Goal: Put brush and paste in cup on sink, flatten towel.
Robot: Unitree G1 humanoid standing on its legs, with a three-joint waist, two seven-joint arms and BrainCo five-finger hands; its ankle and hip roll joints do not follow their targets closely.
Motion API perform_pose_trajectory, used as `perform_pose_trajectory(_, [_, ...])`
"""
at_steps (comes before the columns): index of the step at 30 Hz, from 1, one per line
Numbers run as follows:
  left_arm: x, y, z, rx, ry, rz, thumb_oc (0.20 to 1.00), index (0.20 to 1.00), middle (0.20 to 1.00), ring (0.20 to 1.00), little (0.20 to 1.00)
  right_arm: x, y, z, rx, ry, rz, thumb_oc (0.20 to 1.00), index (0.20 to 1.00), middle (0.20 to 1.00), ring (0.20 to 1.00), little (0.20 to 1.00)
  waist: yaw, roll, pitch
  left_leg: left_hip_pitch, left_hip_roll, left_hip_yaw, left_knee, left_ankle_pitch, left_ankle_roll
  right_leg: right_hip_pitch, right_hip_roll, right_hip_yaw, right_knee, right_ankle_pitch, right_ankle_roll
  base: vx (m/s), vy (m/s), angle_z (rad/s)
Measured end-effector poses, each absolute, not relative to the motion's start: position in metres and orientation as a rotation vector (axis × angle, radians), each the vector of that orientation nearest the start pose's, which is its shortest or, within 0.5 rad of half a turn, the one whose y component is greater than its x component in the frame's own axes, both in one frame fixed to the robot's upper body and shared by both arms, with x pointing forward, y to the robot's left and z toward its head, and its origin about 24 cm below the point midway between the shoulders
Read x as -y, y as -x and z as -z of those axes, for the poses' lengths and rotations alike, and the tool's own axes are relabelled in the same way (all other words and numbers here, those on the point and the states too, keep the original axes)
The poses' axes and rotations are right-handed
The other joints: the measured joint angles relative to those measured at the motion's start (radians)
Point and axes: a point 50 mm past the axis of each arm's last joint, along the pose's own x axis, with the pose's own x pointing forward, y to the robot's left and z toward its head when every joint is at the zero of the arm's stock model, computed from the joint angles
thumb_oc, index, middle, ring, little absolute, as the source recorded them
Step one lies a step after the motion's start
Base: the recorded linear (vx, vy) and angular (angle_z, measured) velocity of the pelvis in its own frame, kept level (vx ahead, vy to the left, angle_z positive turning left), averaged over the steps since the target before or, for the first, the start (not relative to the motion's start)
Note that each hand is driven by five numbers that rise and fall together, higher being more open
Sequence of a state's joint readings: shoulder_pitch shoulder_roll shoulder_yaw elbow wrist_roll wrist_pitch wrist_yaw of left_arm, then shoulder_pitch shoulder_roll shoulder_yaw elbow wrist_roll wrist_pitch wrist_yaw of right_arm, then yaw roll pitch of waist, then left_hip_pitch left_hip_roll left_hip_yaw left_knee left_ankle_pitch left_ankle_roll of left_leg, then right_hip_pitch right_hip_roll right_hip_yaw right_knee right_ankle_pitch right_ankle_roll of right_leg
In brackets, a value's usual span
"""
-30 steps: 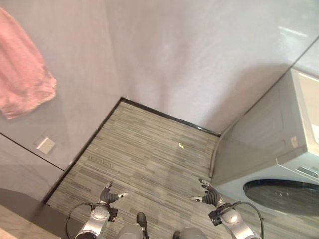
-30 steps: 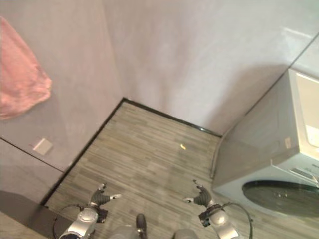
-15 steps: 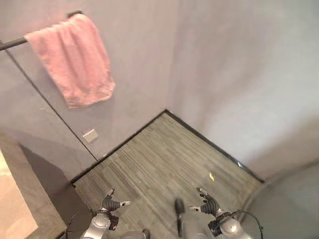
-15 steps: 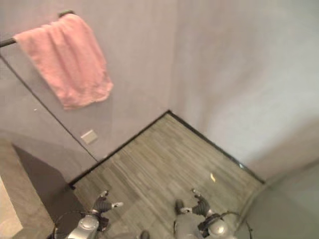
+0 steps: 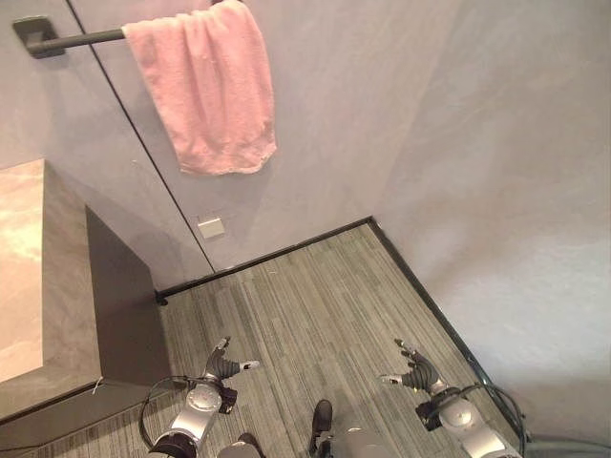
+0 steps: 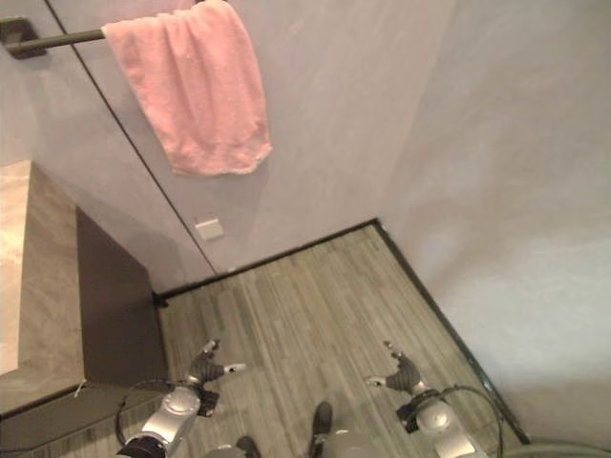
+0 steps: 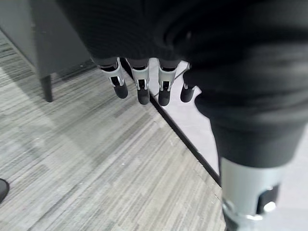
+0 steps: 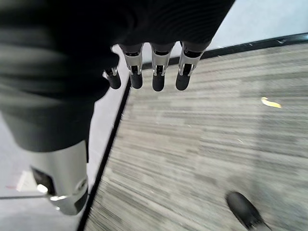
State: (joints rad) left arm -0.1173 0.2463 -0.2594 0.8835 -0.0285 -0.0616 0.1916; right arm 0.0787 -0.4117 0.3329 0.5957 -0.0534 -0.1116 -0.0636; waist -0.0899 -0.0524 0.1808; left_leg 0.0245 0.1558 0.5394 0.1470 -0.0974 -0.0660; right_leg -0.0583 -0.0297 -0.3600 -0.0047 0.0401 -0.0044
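A pink towel (image 5: 205, 91) hangs bunched over a dark wall rail (image 5: 67, 38) at the upper left. Below it to the left stands a counter with a beige stone top (image 5: 19, 267) and dark grey side. My left hand (image 5: 223, 366) hangs low over the wood-look floor near the counter's corner, fingers straight and empty. My right hand (image 5: 412, 373) hangs low at the right, also open and empty. In the wrist views the fingers (image 7: 140, 89) of the left hand and the fingers (image 8: 158, 77) of the right point down at the floor.
Grey walls meet in a corner at the far end of the striped floor (image 5: 315, 315), edged by a dark skirting (image 5: 420, 286). A white wall socket (image 5: 211, 227) sits under the towel. A small yellow scrap (image 8: 270, 102) lies on the floor.
The camera has swung left: the washing machine has left the view, while the towel, rail and counter have come in. Both hands keep hanging open at my sides.
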Motion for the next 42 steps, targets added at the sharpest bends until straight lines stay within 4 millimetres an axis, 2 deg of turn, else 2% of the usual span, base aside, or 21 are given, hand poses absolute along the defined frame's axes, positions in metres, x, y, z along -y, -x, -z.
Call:
perform_pose_trajectory(1, [-0.201, -0.203, 0.107, -0.699, -0.398, -0.041, 1.0, 1.0, 1.0, 1.0, 1.0, 0.217, -0.175, 0.091, -0.603, 0.534, -0.185, 1.0, 1.0, 1.0, 1.0, 1.0, 0.003, 0.003, -0.001, 0.013, -0.012, -0.022, -0.026, 0.0, 0.002, -0.01, 0.002, 0.001, 0.011, 0.009, -0.011, 0.03, 0.071, 0.06])
perform_pose_trajectory(2, [-0.204, -0.2, 0.109, -0.711, -0.404, -0.045, 1.0, 1.0, 1.0, 1.0, 1.0, 0.215, -0.176, 0.091, -0.6, 0.528, -0.188, 1.0, 1.0, 1.0, 1.0, 1.0, 0.014, 0.0, 0.002, 0.023, -0.028, -0.069, -0.06, 0.0, 0.002, -0.03, -0.005, 0.013, 0.035, 0.007, -0.007, 0.02, 0.083, -0.24])
perform_pose_trajectory(3, [-0.205, -0.195, 0.112, -0.735, -0.406, -0.047, 1.0, 1.0, 1.0, 1.0, 1.0, 0.215, -0.175, 0.091, -0.603, 0.528, -0.19, 1.0, 1.0, 1.0, 1.0, 1.0, 0.02, 0.002, 0.005, 0.046, -0.042, -0.073, -0.094, 0.003, 0.01, -0.033, -0.014, 0.021, 0.05, 0.007, 0.0, 0.02, 0.131, -0.18])
perform_pose_trajectory(7, [-0.21, -0.183, 0.119, -0.777, -0.411, -0.058, 1.0, 1.0, 1.0, 1.0, 1.0, 0.211, -0.177, 0.091, -0.597, 0.519, -0.194, 1.0, 1.0, 1.0, 1.0, 1.0, 0.023, 0.013, 0.012, 0.081, -0.1, -0.099, -0.156, -0.001, 0.063, -0.056, -0.073, 0.037, 0.159, -0.014, 0.05, 0.03, 0.13, 0.07])
perform_pose_trajectory(9, [-0.212, -0.183, 0.118, -0.775, -0.415, -0.059, 1.0, 1.0, 1.0, 1.0, 1.0, 0.21, -0.174, 0.093, -0.604, 0.514, -0.197, 1.0, 1.0, 1.0, 1.0, 1.0, 0.022, 0.014, 0.015, 0.079, -0.121, -0.128, -0.161, 0.008, 0.081, -0.113, -0.111, 0.104, 0.296, -0.041, 0.091, 0.01, 0.03, 0.52])
perform_pose_trajectory(10, [-0.213, -0.184, 0.118, -0.775, -0.422, -0.058, 1.0, 1.0, 1.0, 1.0, 1.0, 0.209, -0.173, 0.094, -0.608, 0.507, -0.203, 1.0, 1.0, 1.0, 1.0, 1.0, 0.018, 0.012, 0.021, 0.077, -0.128, -0.159, -0.151, 0.01, 0.089, -0.158, -0.116, 0.196, 0.396, -0.065, 0.122, 0.03, 0.001, 0.76])
perform_pose_trajectory(12, [-0.219, -0.183, 0.116, -0.769, -0.442, -0.057, 1.0, 1.0, 1.0, 1.0, 1.0, 0.201, -0.167, 0.096, -0.617, 0.481, -0.227, 1.0, 1.0, 1.0, 1.0, 1.0, 0.022, 0.0, 0.026, 0.078, -0.142, -0.206, -0.162, 0.022, 0.1, -0.213, -0.086, 0.301, 0.498, -0.096, 0.16, 0.1, -0.052, 0.73])
perform_pose_trajectory(13, [-0.224, -0.183, 0.115, -0.772, -0.46, -0.059, 1.0, 1.0, 1.0, 1.0, 1.0, 0.197, -0.167, 0.096, -0.608, 0.472, -0.235, 1.0, 1.0, 1.0, 1.0, 1.0, 0.009, -0.007, 0.024, 0.073, -0.143, -0.233, -0.169, 0.027, 0.098, -0.219, -0.04, 0.37, 0.493, -0.121, 0.163, 0.1, -0.078, 0.77])
perform_pose_trajectory(14, [-0.228, -0.184, 0.113, -0.766, -0.486, -0.054, 1.0, 1.0, 1.0, 1.0, 1.0, 0.194, -0.166, 0.096, -0.603, 0.473, -0.253, 1.0, 1.0, 1.0, 1.0, 1.0, -0.006, -0.012, 0.021, 0.064, -0.149, -0.258, -0.18, 0.037, 0.098, -0.217, -0.027, 0.374, 0.443, -0.13, 0.144, 0.08, -0.075, 0.78])
perform_pose_trajectory(16, [-0.229, -0.187, 0.111, -0.753, -0.499, -0.05, 1.0, 1.0, 1.0, 1.0, 1.0, 0.192, -0.169, 0.095, -0.597, 0.474, -0.26, 1.0, 1.0, 1.0, 1.0, 1.0, -0.002, -0.03, 0.018, 0.062, -0.165, -0.268, -0.193, 0.048, 0.095, -0.22, -0.033, 0.321, 0.302, -0.099, 0.125, 0.09, -0.16, 0.45])
perform_pose_trajectory(17, [-0.224, -0.185, 0.114, -0.763, -0.486, -0.044, 1.0, 1.0, 1.0, 1.0, 1.0, 0.193, -0.173, 0.095, -0.599, 0.484, -0.259, 1.0, 1.0, 1.0, 1.0, 1.0, -0.006, -0.025, 0.022, 0.068, -0.167, -0.284, -0.183, 0.036, 0.09, -0.209, -0.038, 0.318, 0.214, -0.031, 0.12, 0.12, -0.306, 0.43])
perform_pose_trajectory(18, [-0.215, -0.181, 0.118, -0.776, -0.469, -0.023, 1.0, 1.0, 1.0, 1.0, 1.0, 0.194, -0.169, 0.1, -0.629, 0.49, -0.265, 1.0, 1.0, 1.0, 1.0, 1.0, -0.004, -0.004, 0.023, 0.104, -0.145, -0.315, -0.181, 0.026, 0.066, -0.153, -0.021, 0.309, 0.177, 0.013, 0.083, 0.15, -0.41, 0.5])
perform_pose_trajectory(19, [-0.209, -0.179, 0.121, -0.782, -0.453, -0.01, 1.0, 1.0, 1.0, 1.0, 1.0, 0.195, -0.169, 0.1, -0.63, 0.492, -0.269, 1.0, 1.0, 1.0, 1.0, 1.0, 0.018, 0.007, 0.018, 0.12, -0.104, -0.331, -0.155, 0.021, 0.058, -0.074, 0.011, 0.28, 0.097, 0.02, 0.046, 0.11, -0.275, 0.52])
perform_pose_trajectory(20, [-0.209, -0.177, 0.121, -0.786, -0.451, -0.008, 1.0, 1.0, 1.0, 1.0, 1.0, 0.198, -0.167, 0.101, -0.636, 0.491, -0.26, 1.0, 1.0, 1.0, 1.0, 1.0, 0.019, 0.005, 0.014, 0.122, -0.088, -0.342, -0.145, 0.023, 0.046, -0.036, 0.027, 0.262, 0.059, 0.024, 0.036, 0.04, -0.194, 0.43])
perform_pose_trajectory(23, [-0.208, -0.183, 0.118, -0.769, -0.452, -0.003, 1.0, 1.0, 1.0, 1.0, 1.0, 0.207, -0.169, 0.097, -0.631, 0.508, -0.237, 1.0, 1.0, 1.0, 1.0, 1.0, 0.023, -0.025, -0.005, 0.059, -0.066, -0.369, -0.026, 0.029, 0.023, -0.006, 0.033, 0.233, 0.018, 0.017, 0.029, -0.01, -0.071, 0.42])
perform_pose_trajectory(25, [-0.207, -0.187, 0.117, -0.758, -0.455, 0.006, 1.0, 1.0, 1.0, 1.0, 1.0, 0.216, -0.175, 0.093, -0.617, 0.533, -0.216, 1.0, 1.0, 1.0, 1.0, 1.0, 0.016, -0.033, -0.003, -0.006, -0.066, -0.348, 0.064, 0.021, 0.009, 0.018, 0.021, 0.201, -0.016, 0.031, -0.015, -0.01, -0.002, 0.39])
perform_pose_trajectory(27, [-0.205, -0.19, 0.116, -0.751, -0.453, 0.007, 1.0, 1.0, 1.0, 1.0, 1.0, 0.226, -0.174, 0.094, -0.641, 0.54, -0.177, 1.0, 1.0, 1.0, 1.0, 1.0, 0.012, -0.024, -0.008, -0.005, -0.066, -0.299, -0.013, 0.023, 0.006, 0.025, 0.022, 0.182, -0.027, 0.029, -0.014, 0.04, 0.018, 0.28])
perform_pose_trajectory(30, [-0.209, -0.184, 0.119, -0.777, -0.457, 0.0, 1.0, 1.0, 1.0, 1.0, 1.0, 0.226, -0.17, 0.098, -0.662, 0.53, -0.171, 1.0, 1.0, 1.0, 1.0, 1.0, 0.002, 0.002, -0.01, 0.028, -0.082, -0.334, -0.155, 0.036, 0.012, 0.049, 0.058, 0.187, -0.051, 0.03, -0.014, 0.09, 0.07, -0.09])
perform_pose_trajectory(32, [-0.211, -0.169, 0.126, -0.823, -0.452, -0.005, 1.0, 1.0, 1.0, 1.0, 1.0, 0.219, -0.16, 0.107, -0.704, 0.484, -0.164, 1.0, 1.0, 1.0, 1.0, 1.0, 0.002, 0.012, -0.029, 0.077, -0.084, -0.327, -0.222, 0.092, 0.032, 0.064, 0.076, 0.215, -0.055, 0.028, -0.015, 0.08, 0.102, -0.38])
perform_pose_trajectory(36, [-0.21, -0.165, 0.128, -0.831, -0.442, -0.006, 1.0, 1.0, 1.0, 1.0, 1.0, 0.212, -0.145, 0.115, -0.748, 0.475, -0.198, 1.0, 1.0, 1.0, 1.0, 1.0, 0.001, 0.022, -0.036, 0.083, -0.098, -0.31, -0.22, 0.092, 0.036, 0.065, 0.063, 0.224, -0.053, 0.032, -0.008, 0.03, 0.074, -0.13])
perform_pose_trajectory(42, [-0.21, -0.165, 0.128, -0.832, -0.443, -0.006, 1.0, 1.0, 1.0, 1.0, 1.0, 0.212, -0.144, 0.119, -0.769, 0.472, -0.195, 1.0, 1.0, 1.0, 1.0, 1.0, 0.019, 0.039, -0.045, 0.102, -0.113, -0.311, -0.228, 0.087, 0.045, 0.078, 0.049, 0.226, -0.051, 0.031, 0.002, 0.02, 0.043, 0.01])
